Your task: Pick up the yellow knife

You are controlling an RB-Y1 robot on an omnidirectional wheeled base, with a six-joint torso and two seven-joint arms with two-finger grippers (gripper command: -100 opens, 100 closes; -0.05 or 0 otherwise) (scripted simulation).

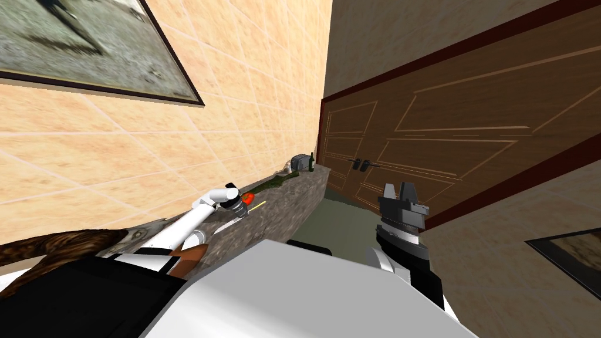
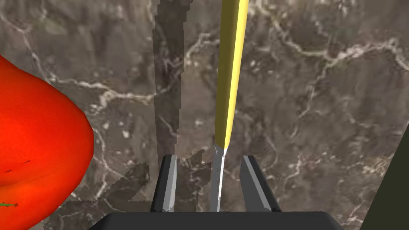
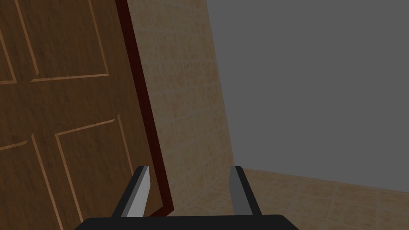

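Left gripper (image 2: 208, 159) hung low over a dark marbled stone counter (image 2: 319, 100). Its 2 fingers were spread, with the thin grey blade of the yellow knife (image 2: 231, 72) lying between them and a gap on each side. Nothing was pinched yet.

The knife lay flat on the counter, pointing straight away from the gripper. It had a slim yellow handle that narrowed into a pale grey blade at the end nearest the gripper body. A glossy red vegetable (image 2: 40, 139) sat near the knife, beyond 1 finger.

To close well, the fingers probably needed to sit centred on the knife, perhaps further forward on the thicker handle. They also needed to be low against the stone, since so thin a blade could slip free.

Right gripper (image 3: 189, 175) was held up at the robot's right side, fingers spread and holding nothing.
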